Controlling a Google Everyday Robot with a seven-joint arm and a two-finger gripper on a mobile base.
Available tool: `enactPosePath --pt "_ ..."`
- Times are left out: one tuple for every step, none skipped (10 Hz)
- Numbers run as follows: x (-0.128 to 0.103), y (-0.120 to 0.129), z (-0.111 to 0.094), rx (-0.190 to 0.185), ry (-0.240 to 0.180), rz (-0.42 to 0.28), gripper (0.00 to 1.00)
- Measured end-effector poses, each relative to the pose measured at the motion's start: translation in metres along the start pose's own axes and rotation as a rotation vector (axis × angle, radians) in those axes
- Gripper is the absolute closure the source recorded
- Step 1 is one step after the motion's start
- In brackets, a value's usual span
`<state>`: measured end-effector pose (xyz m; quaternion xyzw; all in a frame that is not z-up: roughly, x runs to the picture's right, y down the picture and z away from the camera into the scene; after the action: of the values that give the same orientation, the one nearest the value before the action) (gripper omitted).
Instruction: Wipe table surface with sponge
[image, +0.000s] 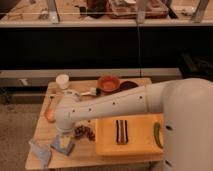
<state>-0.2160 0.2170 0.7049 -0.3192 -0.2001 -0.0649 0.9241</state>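
Note:
The sponge (64, 146), a small blue-grey pad, lies flat near the front left of the light tan table surface (80, 158). My white arm reaches in from the right and bends down at the left end. The gripper (63, 136) points steeply down, right over the sponge, open. The gripper's body hides part of the sponge, so I cannot tell whether they touch.
A thin grey cloth (41, 153) lies left of the sponge at the table's corner. A yellow tub (106, 146) holds a dark bar (121, 131) and a green item (158, 135). A white cup (62, 81), red bowl (108, 83) and dark bowl (128, 86) stand at the back.

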Motion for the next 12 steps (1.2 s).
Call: enactPosePath --pt "0.001 0.000 0.000 -0.001 0.001 0.002 0.35" --pt "0.000 0.001 0.003 -0.011 0.003 0.000 0.35" --pt "0.001 0.002 0.011 -0.020 0.006 -0.004 0.35" --pt "0.004 0.003 0.023 -0.028 0.009 -0.010 0.35" --pt "0.008 0.003 0.038 -0.032 0.015 -0.009 0.35" --pt "0.012 0.003 0.056 -0.044 0.022 -0.007 0.35" --pt "0.014 0.003 0.065 -0.051 0.026 -0.006 0.35" --pt "0.016 0.004 0.073 -0.062 0.028 0.003 0.35" --pt "0.016 0.004 0.078 -0.072 0.029 0.015 0.35" --pt "0.017 0.005 0.081 -0.080 0.031 0.026 0.36" --pt "0.015 0.006 0.084 -0.089 0.033 0.035 0.42" --pt "0.016 0.007 0.086 -0.099 0.036 0.055 0.53"
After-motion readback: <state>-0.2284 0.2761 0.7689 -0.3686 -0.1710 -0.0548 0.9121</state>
